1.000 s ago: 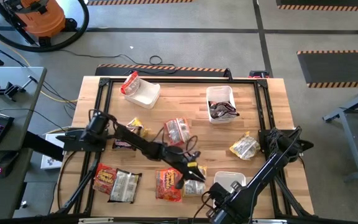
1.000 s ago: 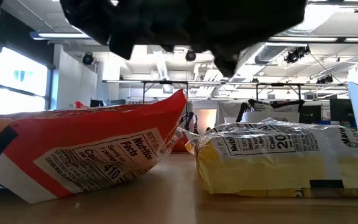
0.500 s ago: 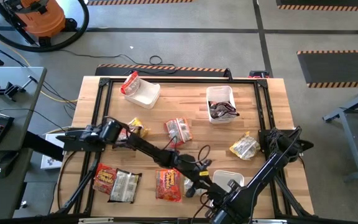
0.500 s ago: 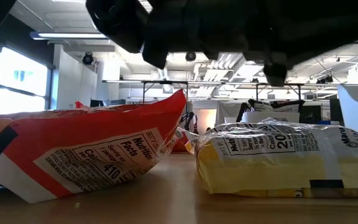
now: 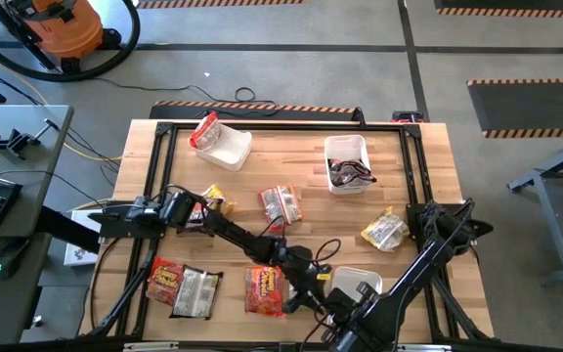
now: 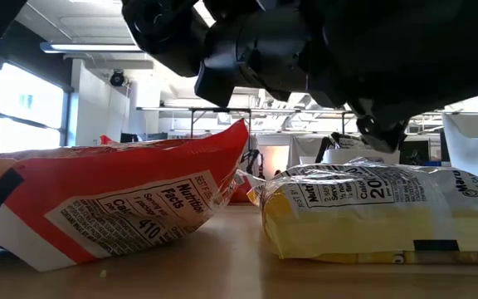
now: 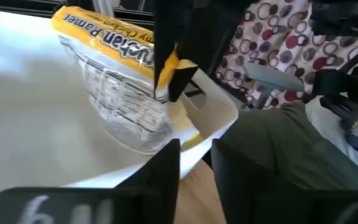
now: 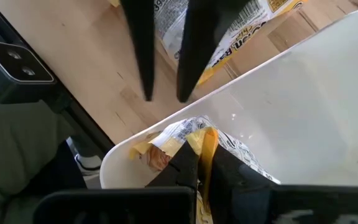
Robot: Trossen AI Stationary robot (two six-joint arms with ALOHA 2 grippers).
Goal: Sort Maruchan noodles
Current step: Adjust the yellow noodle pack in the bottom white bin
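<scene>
On the wooden table (image 5: 301, 166) the left gripper (image 7: 196, 149) hangs over the near white bin (image 7: 42, 124), fingers spread clear of the yellow packet (image 7: 117, 81) lying inside (its sorted place, I judge), while the right gripper (image 8: 202, 158), fingers pressed together on the packet's edge, holds it there.

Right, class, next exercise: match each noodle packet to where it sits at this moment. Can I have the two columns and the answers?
Packets
1. dark packets
2. upright red packet
3. yellow packet seen from the left wrist

Places
a. inside the near white bin
b. inside the far right bin
c. propped at the edge of the far left bin

Pairs: 1-b, 2-c, 3-a
</scene>
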